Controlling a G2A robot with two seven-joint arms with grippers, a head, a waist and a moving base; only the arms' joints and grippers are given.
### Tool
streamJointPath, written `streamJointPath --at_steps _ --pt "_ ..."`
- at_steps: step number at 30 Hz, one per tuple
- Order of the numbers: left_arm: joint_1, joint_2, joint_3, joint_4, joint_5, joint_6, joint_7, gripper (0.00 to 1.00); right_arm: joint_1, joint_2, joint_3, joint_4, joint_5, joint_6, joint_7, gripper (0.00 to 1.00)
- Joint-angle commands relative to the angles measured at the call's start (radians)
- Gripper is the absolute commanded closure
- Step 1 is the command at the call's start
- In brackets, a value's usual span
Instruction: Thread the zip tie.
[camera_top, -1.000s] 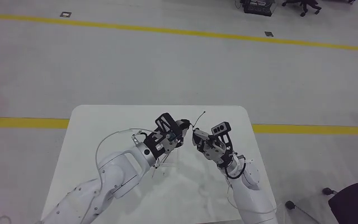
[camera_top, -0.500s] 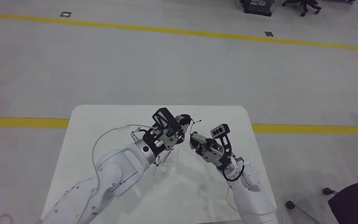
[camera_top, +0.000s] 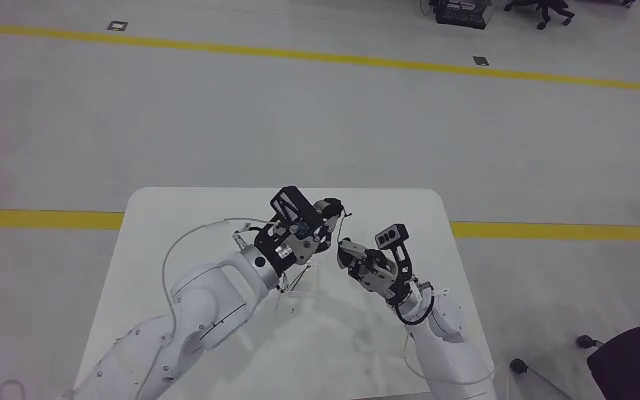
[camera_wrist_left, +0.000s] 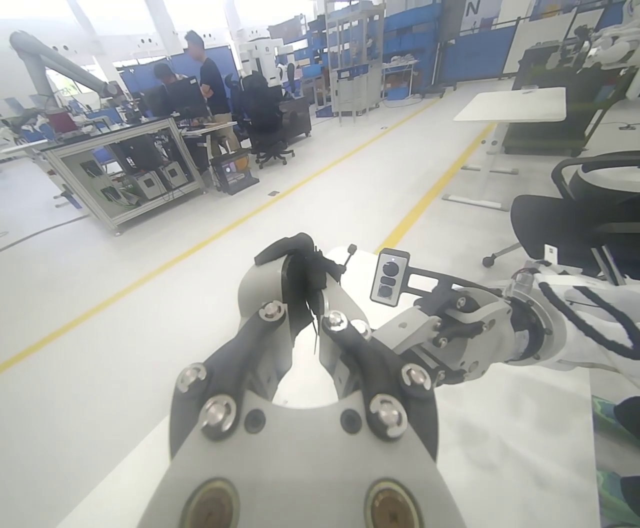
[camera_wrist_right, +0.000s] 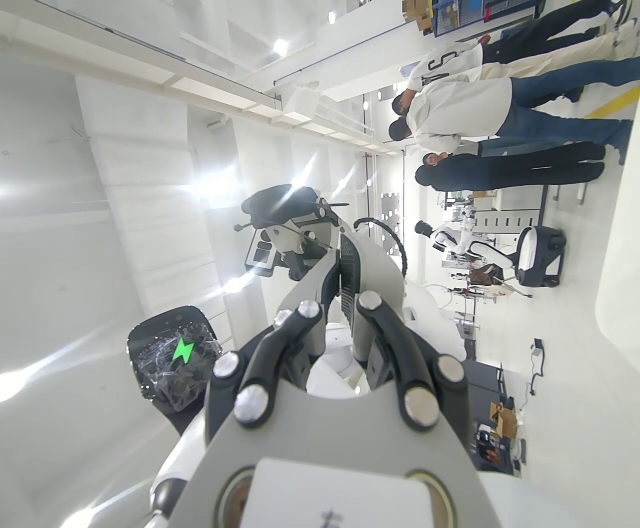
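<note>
Top view: zip tie (camera_top: 339, 209) in left pincer (camera_top: 326, 217).

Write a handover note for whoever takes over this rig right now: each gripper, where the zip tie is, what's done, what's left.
Left gripper: shut on the zip tie, held in the air over the table. One thin end pokes past the fingertips, and the strap runs back between the fingers.
Right gripper: shut, tip to tip with the left one. Cannot tell if it pinches the tie.
Done: tie is off the table, grippers close together.
Left: no closed loop shows, so the tail probably has yet to go through the head.
</note>
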Motion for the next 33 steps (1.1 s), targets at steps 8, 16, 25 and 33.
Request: streamJointPath --at_steps 8,16,25,33 --pt "0.005 -0.003 -0.005 -0.005 -0.001 0.003 0.004 1.0 0.0 0.002 -0.001 0.007 -0.002 0.0 0.001 1.0" --pt "0.008 -0.006 -0.006 -0.01 0.001 0.004 0.001 1.0 -0.003 0.003 -0.002 0.005 0.0 -0.002 0.001 1.0" --pt "0.024 -0.004 -0.012 -0.003 0.042 -0.005 -0.018 1.0 -0.014 0.005 0.004 -0.009 -0.002 -0.01 0.006 0.0" --pt "0.057 0.008 -0.045 -0.004 0.121 -0.022 -0.066 1.0 -0.039 0.013 0.052 -0.003 -0.013 -0.021 -0.003 0.0"
